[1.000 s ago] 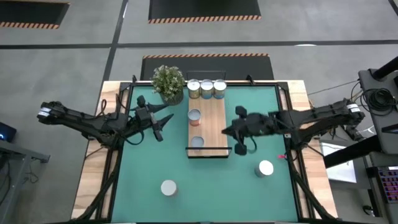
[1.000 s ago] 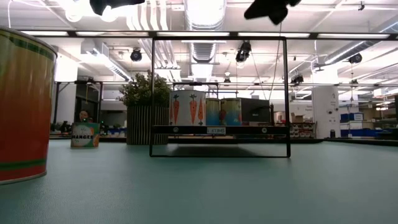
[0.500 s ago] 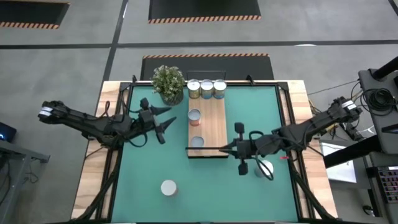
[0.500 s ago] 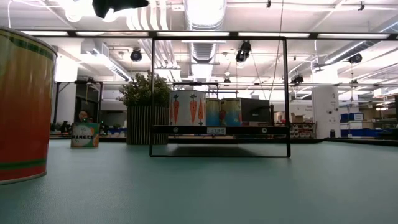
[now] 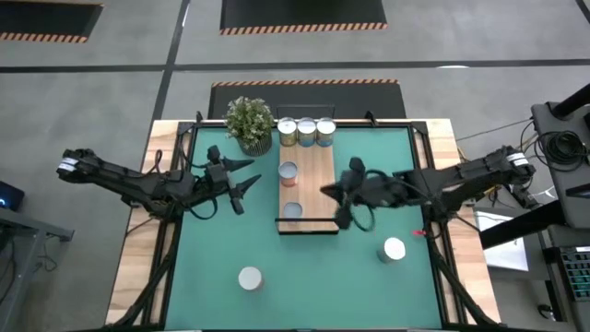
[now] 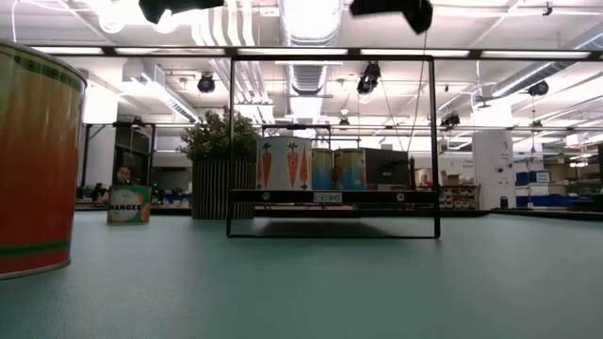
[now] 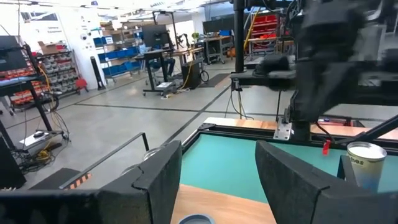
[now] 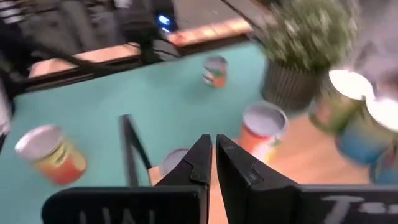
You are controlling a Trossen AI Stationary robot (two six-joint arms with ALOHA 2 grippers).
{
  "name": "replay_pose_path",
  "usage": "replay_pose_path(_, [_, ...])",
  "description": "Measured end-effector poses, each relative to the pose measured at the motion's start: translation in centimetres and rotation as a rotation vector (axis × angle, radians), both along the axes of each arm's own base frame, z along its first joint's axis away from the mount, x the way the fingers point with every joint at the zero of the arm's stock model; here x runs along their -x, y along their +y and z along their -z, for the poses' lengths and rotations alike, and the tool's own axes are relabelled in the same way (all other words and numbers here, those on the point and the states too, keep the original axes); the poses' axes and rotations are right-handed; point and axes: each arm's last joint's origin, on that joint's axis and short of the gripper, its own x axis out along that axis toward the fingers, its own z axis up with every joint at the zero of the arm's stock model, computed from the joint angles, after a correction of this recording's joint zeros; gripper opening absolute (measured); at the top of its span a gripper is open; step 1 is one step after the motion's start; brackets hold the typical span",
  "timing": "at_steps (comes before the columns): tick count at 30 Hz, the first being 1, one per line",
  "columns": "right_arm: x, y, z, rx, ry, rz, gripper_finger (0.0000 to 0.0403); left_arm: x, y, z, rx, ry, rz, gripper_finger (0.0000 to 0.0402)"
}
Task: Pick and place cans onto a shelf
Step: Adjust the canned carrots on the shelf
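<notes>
The wooden shelf point(image 5: 318, 189) lies mid-table on the green mat. Two cans point(image 5: 289, 172) point(image 5: 292, 211) stand on it, and three cans point(image 5: 306, 130) stand in a row at its far end. Two more cans stand on the mat, one near the front point(image 5: 249, 277) and one at the right point(image 5: 394, 249). My right gripper point(image 5: 339, 199) point(image 8: 212, 152) hovers above the shelf's right edge, shut and empty. My left gripper point(image 5: 244, 187) point(image 7: 217, 180) hovers left of the shelf, open and empty.
A potted plant point(image 5: 249, 123) stands at the shelf's far left corner. The right wrist view shows another small can point(image 8: 214, 70) on the mat beyond the shelf. Black frame rails point(image 5: 175, 231) run along the mat's sides. Bare mat lies between the two front cans.
My right gripper swung toward the near edge, close to the right-hand can on the mat, then came back toward the shelf's right edge. That can has stayed where it was.
</notes>
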Motion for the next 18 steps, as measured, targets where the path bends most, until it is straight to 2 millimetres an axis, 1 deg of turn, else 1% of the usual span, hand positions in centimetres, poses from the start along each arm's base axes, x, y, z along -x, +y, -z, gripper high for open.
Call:
replay_pose_path(2, [-0.8, -1.0, 0.0, -0.096, 0.029, 0.062, 0.0013, 0.0, 0.0, -0.2, -0.005, 0.018, 0.0, 0.0187])
replay_pose_path(5, [-2.2, -2.4, -0.5, -0.214, 0.068, 0.09, 0.0013, 0.1, 0.0, -0.5, -0.011, 0.065, -0.001, 0.0187])
replay_pose_path(8, [-3.9, -3.2, -0.7, -0.284, 0.117, 0.105, 0.0013, 0.1, 0.0, -0.8, -0.017, 0.108, -0.001, 0.0187])
replay_pose_path(11, [-5.6, -3.7, -0.7, -0.331, 0.2, 0.118, 0.0013, 0.2, 0.0, -0.7, -0.012, 0.147, -0.001, 0.0187])
replay_pose_path(14, [-7.1, -4.5, -0.3, -0.402, 0.282, 0.127, 0.0013, 0.3, 0.0, -0.4, -0.02, 0.182, 0.001, 0.0187])
replay_pose_path(18, [-8.9, -5.5, 1.4, -0.524, 0.377, 0.153, 0.0013, 0.5, 0.0, -0.4, -0.023, 0.193, 0.001, 0.0187])
